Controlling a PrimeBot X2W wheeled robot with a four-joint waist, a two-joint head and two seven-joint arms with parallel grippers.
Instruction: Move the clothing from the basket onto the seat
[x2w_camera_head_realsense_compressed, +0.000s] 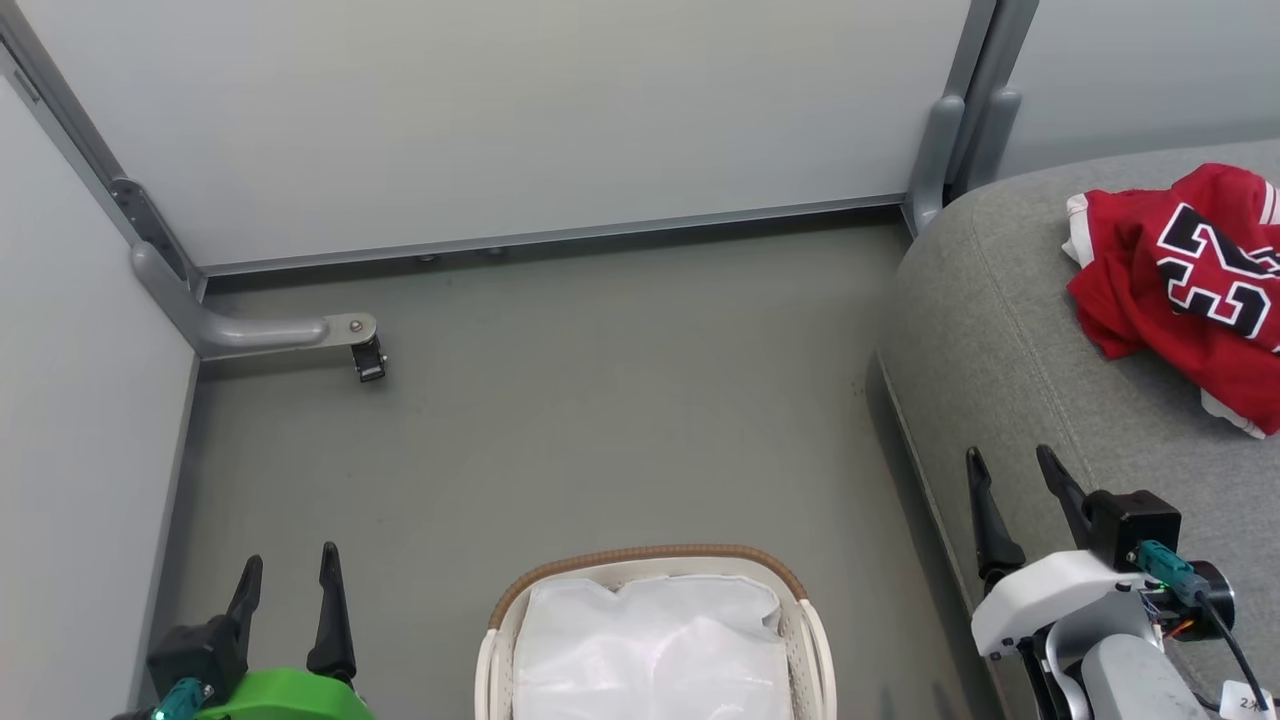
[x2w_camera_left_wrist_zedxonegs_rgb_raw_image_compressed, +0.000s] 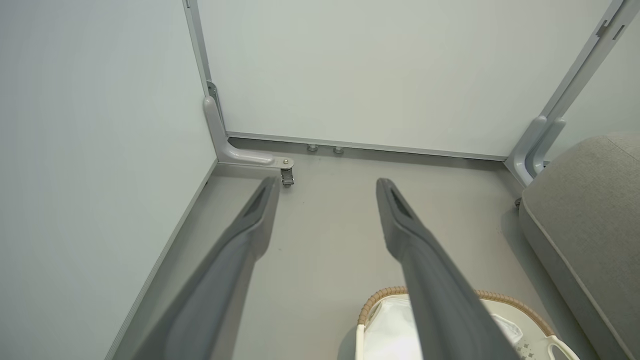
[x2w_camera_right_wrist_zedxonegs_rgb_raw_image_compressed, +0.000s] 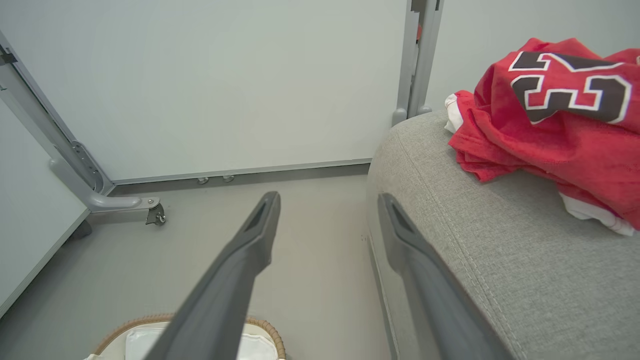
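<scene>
Claws both spread wide, nothing btwn the fingers: left gripper (x2w_camera_head_realsense_compressed: 291, 555) sits low on the L over bare floor (x2w_camera_head_realsense_compressed: 600, 420), just beside the basket (x2w_camera_head_realsense_compressed: 650, 553) but not touching it. Right gripper (x2w_camera_head_realsense_compressed: 1008, 452) is up on the R, by the front edge of the seat (x2w_camera_head_realsense_compressed: 1000, 330), also empty, and apart from the red heap. Outward from there: basket is btwn the two arms at the bottom of head view, brown rim toward the wall. What shows inside is only the white liner (x2w_camera_head_realsense_compressed: 650, 640), crumpled, no red on it. Near end of the basket is cut off by the frame edge, so can't fully rule out sth tucked there, but both wrist views give the same: white only. Clothing (x2w_camera_head_realsense_compressed: 1170, 290) lies on the seat, toward its far R part, bunched in a loose pile w/ the 23 lettering face up and white trim poking out at the edges. It's on the cushion, nothing hanging off the front as far as the frame shows. Can't tell from the folds whether the pile is one piece or two. Judgement: task looks done or v. close, w/ the red stuff on the seat, both arms free, basket apparently emptied. Left, if anything: check the hidden near end of the basket for a stray piece.
</scene>
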